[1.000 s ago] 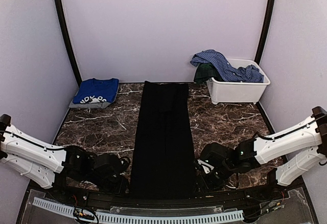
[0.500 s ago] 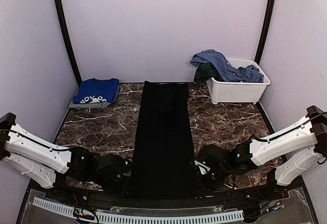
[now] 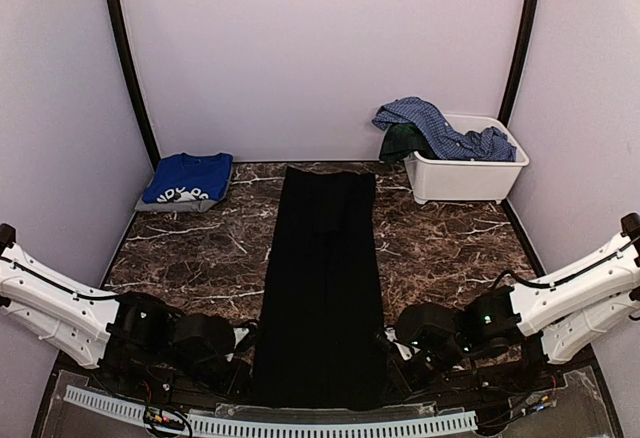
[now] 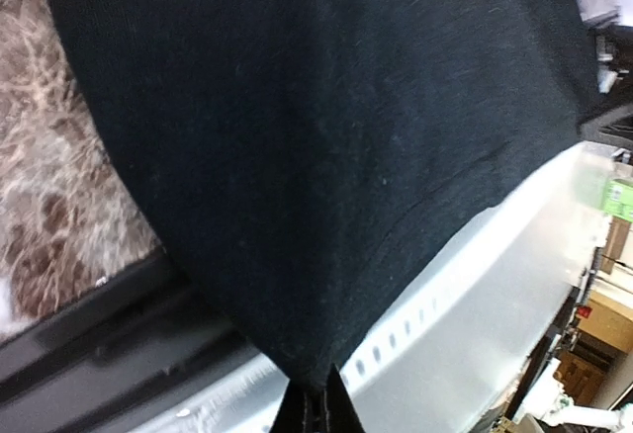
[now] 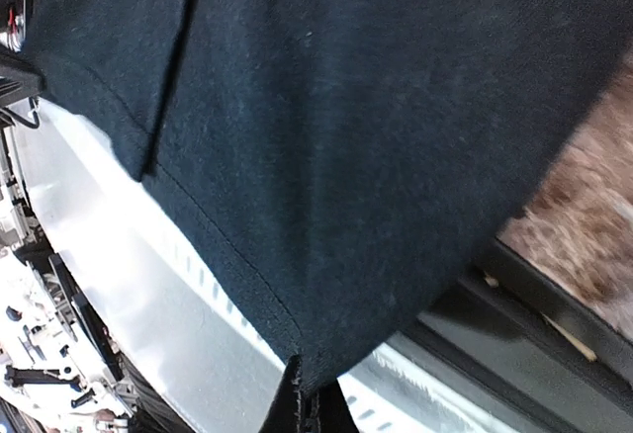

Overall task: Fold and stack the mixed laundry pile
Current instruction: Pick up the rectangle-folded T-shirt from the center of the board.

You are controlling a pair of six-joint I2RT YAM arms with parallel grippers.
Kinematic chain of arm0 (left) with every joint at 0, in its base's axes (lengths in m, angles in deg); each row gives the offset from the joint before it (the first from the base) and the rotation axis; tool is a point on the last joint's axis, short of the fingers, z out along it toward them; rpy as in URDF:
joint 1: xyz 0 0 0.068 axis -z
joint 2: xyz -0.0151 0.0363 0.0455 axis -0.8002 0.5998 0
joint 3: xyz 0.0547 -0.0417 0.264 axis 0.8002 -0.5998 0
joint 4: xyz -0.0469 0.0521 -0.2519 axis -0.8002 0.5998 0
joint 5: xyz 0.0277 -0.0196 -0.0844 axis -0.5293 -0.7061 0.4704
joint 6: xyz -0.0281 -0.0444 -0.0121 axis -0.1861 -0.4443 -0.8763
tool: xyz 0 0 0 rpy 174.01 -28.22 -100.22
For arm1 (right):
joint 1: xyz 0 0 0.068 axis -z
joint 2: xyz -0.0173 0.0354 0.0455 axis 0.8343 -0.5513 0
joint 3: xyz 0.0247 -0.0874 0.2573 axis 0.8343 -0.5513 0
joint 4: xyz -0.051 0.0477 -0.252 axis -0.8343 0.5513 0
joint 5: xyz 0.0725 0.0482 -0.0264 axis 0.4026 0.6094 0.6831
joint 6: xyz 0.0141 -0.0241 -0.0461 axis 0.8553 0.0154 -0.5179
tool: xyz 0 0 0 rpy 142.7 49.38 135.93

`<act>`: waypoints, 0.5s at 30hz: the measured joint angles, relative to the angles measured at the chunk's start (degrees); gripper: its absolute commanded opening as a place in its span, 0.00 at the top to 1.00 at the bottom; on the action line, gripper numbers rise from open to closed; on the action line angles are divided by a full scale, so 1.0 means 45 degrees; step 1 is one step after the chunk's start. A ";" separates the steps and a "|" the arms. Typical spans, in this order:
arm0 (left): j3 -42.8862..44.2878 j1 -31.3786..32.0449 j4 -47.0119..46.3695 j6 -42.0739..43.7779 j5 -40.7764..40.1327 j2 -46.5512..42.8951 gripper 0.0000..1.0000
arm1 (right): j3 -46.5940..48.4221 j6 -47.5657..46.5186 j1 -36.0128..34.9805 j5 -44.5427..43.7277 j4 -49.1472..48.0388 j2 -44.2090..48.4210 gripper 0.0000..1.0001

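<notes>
Fold | left hand (image 4: 315, 405), right hand (image 5: 309, 401) pinch near corners of the black garment (image 3: 320, 268) so we can fold it

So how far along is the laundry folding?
Done: the royal-blue tee lies folded at the far left. In hand: the black garment is spread in a long strip, and the left end effector and right end effector each pinch a near corner. To do: the blue checked shirt and dark green piece heaped on the white bin.
</notes>
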State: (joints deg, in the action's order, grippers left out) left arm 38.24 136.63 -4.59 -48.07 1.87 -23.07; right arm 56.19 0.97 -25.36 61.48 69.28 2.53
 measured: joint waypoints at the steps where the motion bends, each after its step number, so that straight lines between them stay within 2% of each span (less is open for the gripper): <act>1: -0.0005 -0.0024 0.0146 -0.0029 -0.0063 -0.0374 1.00 | 0.0000 0.0058 -0.0024 -0.0102 0.0214 0.0233 1.00; 4: 0.0000 -0.0602 0.0471 0.0068 -0.0160 -0.1506 1.00 | 0.0010 0.0049 0.0257 -0.0544 0.0811 0.1180 1.00; 8: 0.0243 -0.2215 0.0860 0.0753 -0.0262 -0.2336 1.00 | 0.0209 -0.0423 0.1457 -0.1088 0.1467 0.2390 1.00; 15: 0.1977 -0.4095 0.1001 0.2905 -0.0389 -0.0617 1.00 | 0.0957 -0.2375 0.3997 -0.1234 0.1817 0.2123 1.00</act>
State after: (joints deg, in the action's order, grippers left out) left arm 47.13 118.20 -0.09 -35.00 0.12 -25.84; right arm 60.49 -9.72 -7.37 55.93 77.45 12.09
